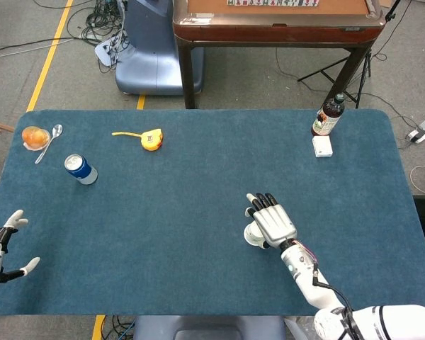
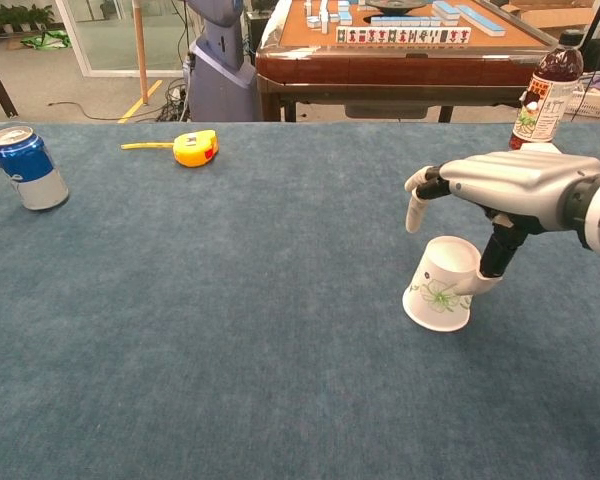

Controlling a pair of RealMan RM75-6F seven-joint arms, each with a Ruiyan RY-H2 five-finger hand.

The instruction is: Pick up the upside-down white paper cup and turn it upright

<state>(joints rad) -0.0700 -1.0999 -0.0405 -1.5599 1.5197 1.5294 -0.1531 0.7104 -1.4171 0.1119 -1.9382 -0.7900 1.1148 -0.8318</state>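
A: The right hand (image 2: 510, 185) hovers over the upside-down white paper cup (image 2: 442, 284), near the table's front: fingers spread, thumb touching, nothing gripped.

B: Squeeze unevenly and it could tip (it's light).

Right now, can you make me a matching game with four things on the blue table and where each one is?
Things:
1. white paper cup
2. blue can
3. yellow tape measure
4. dark bottle

Places:
A. far right edge, beside a small white box
B. under the right hand
C. left side, near the spoon
D. far side, its tape pulled out a little

Pairs: 1-B, 2-C, 3-D, 4-A
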